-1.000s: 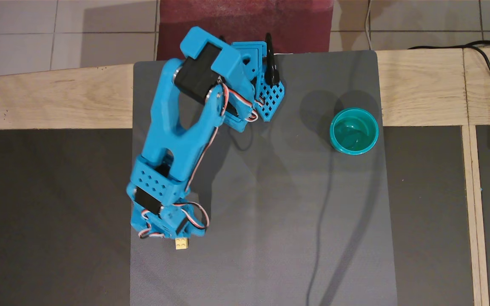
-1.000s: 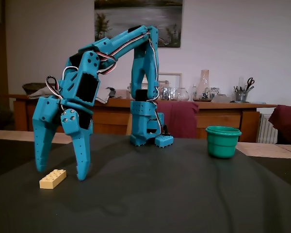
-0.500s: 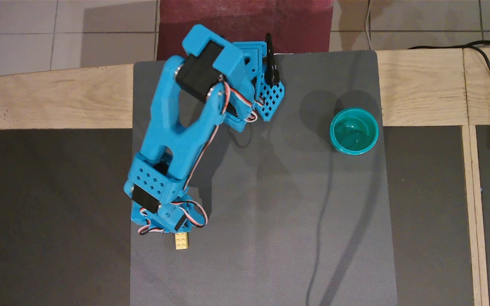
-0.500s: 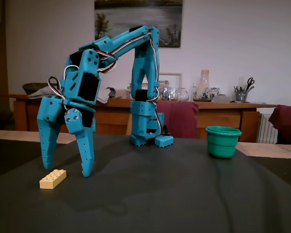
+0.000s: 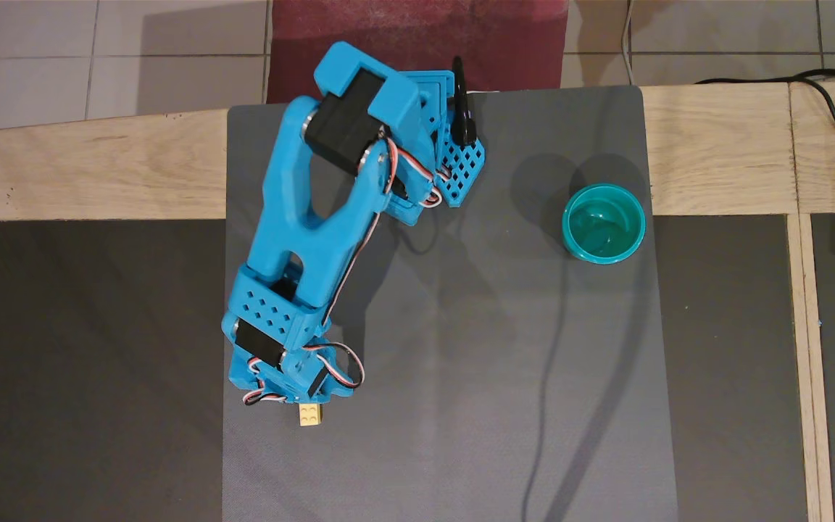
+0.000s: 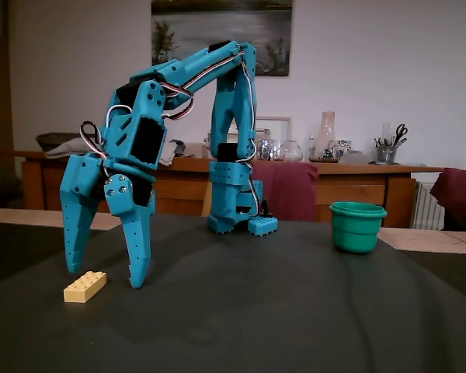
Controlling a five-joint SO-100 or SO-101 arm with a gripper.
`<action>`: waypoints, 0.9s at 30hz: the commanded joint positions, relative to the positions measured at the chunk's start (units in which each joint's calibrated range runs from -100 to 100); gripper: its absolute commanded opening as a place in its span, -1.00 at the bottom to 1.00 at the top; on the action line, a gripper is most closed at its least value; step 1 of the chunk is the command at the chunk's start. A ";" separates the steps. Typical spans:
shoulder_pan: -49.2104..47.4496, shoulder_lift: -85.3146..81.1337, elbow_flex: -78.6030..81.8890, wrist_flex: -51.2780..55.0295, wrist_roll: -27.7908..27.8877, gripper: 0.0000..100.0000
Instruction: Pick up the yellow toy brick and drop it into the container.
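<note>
Lying flat and studs-up on the grey mat (image 5: 461,377) of the bench (image 5: 62,174), one yellow toy brick (image 6: 85,287) runs its long axis toward and away from the arm's base in the overhead view, directly under the blue arm's (image 5: 316,217) downward-pointing end effector (image 6: 106,277), whose two fingers stand spread open around the spot with nothing held. One container (image 5: 604,222), a teal cup, stands upright and empty well apart, near the mat's right edge in the overhead view. Surroundings: wooden bench edging, tiled floor, a sideboard (image 6: 357,183) with glassware and a wall painting (image 6: 221,23) behind.
</note>
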 commanded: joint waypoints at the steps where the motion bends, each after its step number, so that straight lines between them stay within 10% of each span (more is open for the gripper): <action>1: -2.34 0.45 -0.85 -0.80 -0.32 -0.42; 11: -2.89 0.45 -0.94 -0.89 -0.21 -0.42; 27: -2.42 0.45 -0.13 -0.36 -1.78 -1.00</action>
